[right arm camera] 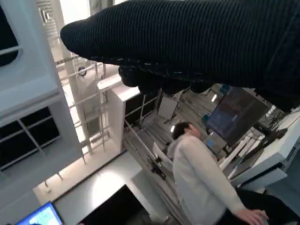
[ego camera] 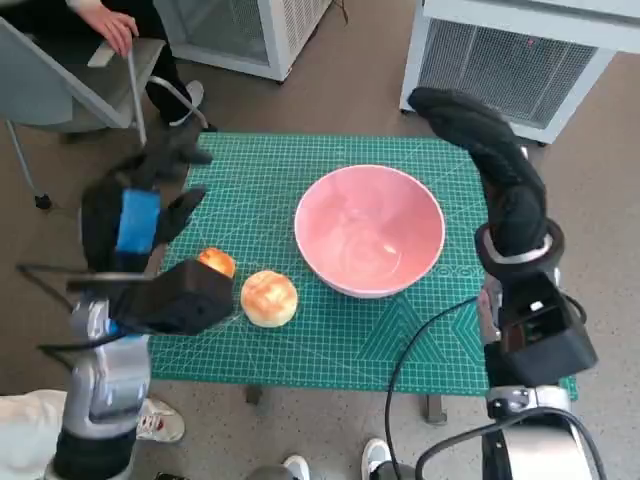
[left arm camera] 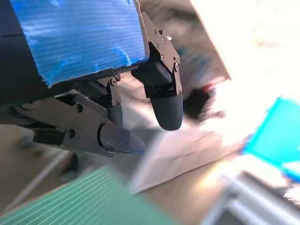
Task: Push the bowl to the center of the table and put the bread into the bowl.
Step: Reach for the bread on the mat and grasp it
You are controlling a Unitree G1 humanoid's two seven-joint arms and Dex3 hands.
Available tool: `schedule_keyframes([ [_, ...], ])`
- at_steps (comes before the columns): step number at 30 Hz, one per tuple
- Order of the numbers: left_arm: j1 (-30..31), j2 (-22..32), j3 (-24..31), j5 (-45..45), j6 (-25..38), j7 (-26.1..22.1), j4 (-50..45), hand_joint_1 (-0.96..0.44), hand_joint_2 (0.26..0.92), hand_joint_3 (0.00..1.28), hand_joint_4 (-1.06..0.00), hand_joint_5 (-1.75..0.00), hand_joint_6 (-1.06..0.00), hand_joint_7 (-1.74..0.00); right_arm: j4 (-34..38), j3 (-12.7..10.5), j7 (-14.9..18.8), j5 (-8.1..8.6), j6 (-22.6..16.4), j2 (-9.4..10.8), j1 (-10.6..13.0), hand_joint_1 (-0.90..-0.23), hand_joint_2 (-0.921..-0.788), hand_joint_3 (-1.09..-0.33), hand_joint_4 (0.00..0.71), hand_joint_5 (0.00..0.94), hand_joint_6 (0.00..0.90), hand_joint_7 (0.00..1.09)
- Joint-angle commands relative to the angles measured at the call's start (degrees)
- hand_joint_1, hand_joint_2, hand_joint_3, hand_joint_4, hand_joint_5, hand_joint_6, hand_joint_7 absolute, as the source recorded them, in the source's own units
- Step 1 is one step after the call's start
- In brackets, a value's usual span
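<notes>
One pink bowl (ego camera: pixel 369 231) stands on one green cutting mat (ego camera: pixel 300 340) covering the worktop. Two bread rolls lie on the mat: one pale roll (ego camera: pixel 269 297) and one browner roll (ego camera: pixel 216 262). Two robot hands are visible: one left hand (ego camera: pixel 140 215) and one right hand (ego camera: pixel 487 150). One seated person (right arm camera: pixel 201 180) appears in the right wrist view.

A lab or technical office: white ventilated equipment cabinets (ego camera: pixel 520 60) stand at the frame's top right, a green gridded cutting mat (ego camera: pixel 330 330) covers the worktop, and a person (right arm camera: pixel 201 183) sits beside a glowing monitor (right arm camera: pixel 232 115).
</notes>
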Motion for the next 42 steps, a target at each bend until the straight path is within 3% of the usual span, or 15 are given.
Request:
schedule_keyframes([
  [1, -4.6, 0.4, -1.9, 0.5, -2.1, -1.3, 2.2, 0.00, 0.920, 0.01, -0.79, -1.07, -0.66, -1.11, -0.9, -0.3, -0.2, 0.31, 0.6, -0.5, 1.8, -0.561, -0.921, -0.799, 0.257, 0.011, 0.067, 0.49],
  [8, -8.7, -0.1, -3.1, -0.3, -1.2, -4.9, 2.0, 0.00, 0.920, 0.01, -0.79, -1.06, -0.64, -1.14, -2.6, -0.7, -0.5, 0.24, 1.0, -1.0, 2.9, -0.565, -0.921, -0.797, 0.258, 0.009, 0.076, 0.47],
  [15, -6.2, 0.9, -2.1, 0.2, 0.0, -7.3, 0.0, 0.00, 0.921, 0.02, -0.80, -1.04, -0.63, -1.17, -5.0, -1.0, -0.7, 0.44, 1.9, -1.6, 4.3, -0.576, -0.921, -0.799, 0.259, 0.007, 0.084, 0.46],
  [17, -4.0, 1.5, -2.0, 1.0, 2.1, -9.8, -1.7, 0.00, 0.921, 0.06, -0.71, -1.12, -0.61, -1.19, -5.8, -1.0, -0.8, 0.39, 2.3, -1.7, 4.8, -0.576, -0.921, -0.799, 0.259, 0.006, 0.086, 0.46],
  [18, -3.1, 1.9, -2.1, 1.4, 3.2, -11.1, -2.6, 0.13, 0.921, 0.07, -0.69, -1.16, -0.48, -0.92, -6.2, -1.0, -0.8, 0.33, 2.6, -1.7, 5.0, -0.576, -0.921, -0.799, 0.259, 0.006, 0.088, 0.46],
  [19, -1.8, 2.9, -2.4, 2.5, 5.5, -14.0, -4.4, 0.18, 0.921, 0.08, -0.68, -1.18, -0.46, -0.78, -6.5, -1.1, -0.9, 0.21, 2.7, -1.7, 5.2, -0.576, -0.921, -0.799, 0.259, 0.006, 0.089, 0.46],
  [20, -1.0, 3.6, -2.6, 3.3, 7.2, -16.2, -5.7, 0.08, 0.911, 0.07, -0.63, -1.04, -0.39, -0.54, -6.7, -1.1, -1.0, 0.14, 2.9, -1.7, 5.3, -0.577, -0.921, -0.799, 0.259, 0.006, 0.091, 0.46],
  [21, -0.4, 5.1, -3.3, 5.8, 10.3, -20.1, -7.7, -0.11, 0.903, 0.05, -0.61, -0.72, -0.32, -0.35, -7.0, -1.1, -1.1, 0.03, 3.1, -1.8, 5.5, -0.577, -0.921, -0.799, 0.259, 0.006, 0.093, 0.46],
  [22, 0.0, 6.0, -3.8, 7.6, 12.6, -23.0, -9.0, -0.32, 0.910, 0.05, -0.45, -0.46, -0.24, -0.23, -7.2, -1.1, -1.1, -0.02, 3.2, -1.8, 5.6, -0.577, -0.921, -0.800, 0.259, 0.005, 0.095, 0.46],
  [24, 0.7, 7.6, -4.5, 11.0, 16.5, -28.3, -11.3, -0.52, 0.915, 0.10, -0.29, -0.24, -0.17, -0.12, -7.3, -1.1, -1.2, -0.12, 3.4, -2.0, 5.9, -0.577, -0.921, -0.800, 0.259, 0.005, 0.096, 0.46],
  [26, 1.7, 8.3, -4.9, 13.0, 18.9, -31.7, -13.1, -0.64, 0.918, 0.16, -0.19, -0.12, -0.14, -0.06, -7.4, -1.1, -1.3, -0.24, 3.5, -2.1, 6.0, -0.576, -0.921, -0.800, 0.259, 0.005, 0.097, 0.45],
  [31, 6.6, 8.2, -3.8, 15.0, 21.4, -34.4, -16.2, -0.75, 0.921, 0.25, -0.11, -0.02, -0.12, -0.01, -7.6, -1.2, -1.9, -1.00, 3.8, -2.2, 6.2, -0.577, -0.921, -0.800, 0.260, 0.004, 0.096, 0.45],
  [42, 12.3, 6.6, -4.2, 15.8, 23.1, -34.1, -15.9, -0.76, 0.921, 0.26, -0.12, -0.01, -0.12, -0.01, -5.9, -0.9, -2.2, -1.45, 3.8, -1.8, 5.4, -0.559, -0.921, -0.803, 0.260, 0.003, 0.097, 0.45],
])
